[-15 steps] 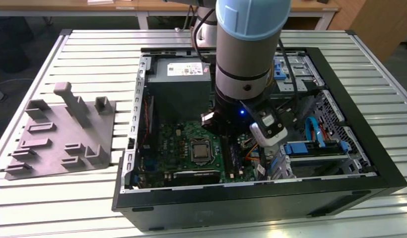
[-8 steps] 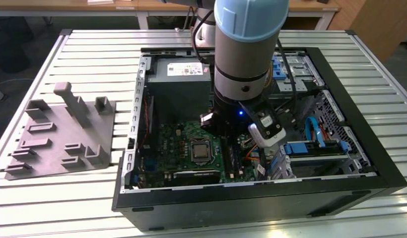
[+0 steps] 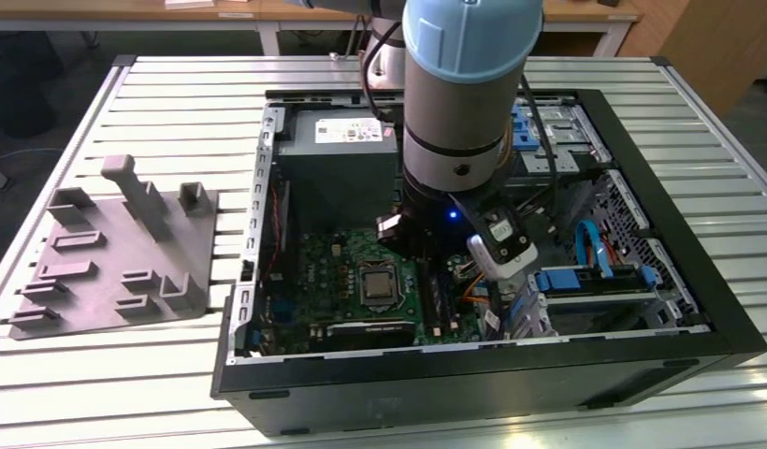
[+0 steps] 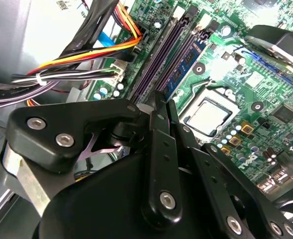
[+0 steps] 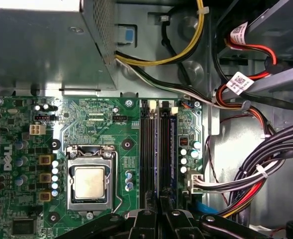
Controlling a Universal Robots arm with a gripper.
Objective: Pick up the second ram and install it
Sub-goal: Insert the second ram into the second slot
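**Ana:** What does the second ram [image 4: 185, 62] look like?

**Ben:** A thin, long, dark strip with a blue label along its side, as the second wrist view shows it. It looks seated in the memory slots just beside the processor [image 4: 208, 114], on its side toward the bundled cables [image 4: 81, 64]. I cannot tell this stick from its twin by looks alone.

**Ana:** And the arm [image 3: 465, 94]?

**Ben:** It comes straight down from above into the open computer case [image 3: 484, 383] on the slatted tabletop [image 3: 171, 374], its wrist over the board beside the processor. The grey tray [image 3: 109, 271] lies well apart from the processor, outside the case.

**Ana:** The claw [image 4: 164, 103]?

**Ben:** Narrow, tips almost together, poised over the slots next to the processor in both wrist views. Whether it pinches the stick's near end, I cannot tell.

**Ana:** Which way does the stick lie?

**Ben:** On its long edge, flat faces upright. Its long axis follows the slot, parallel to the processor's nearer side: one end at the claw's tips, the other at the slot's far end.
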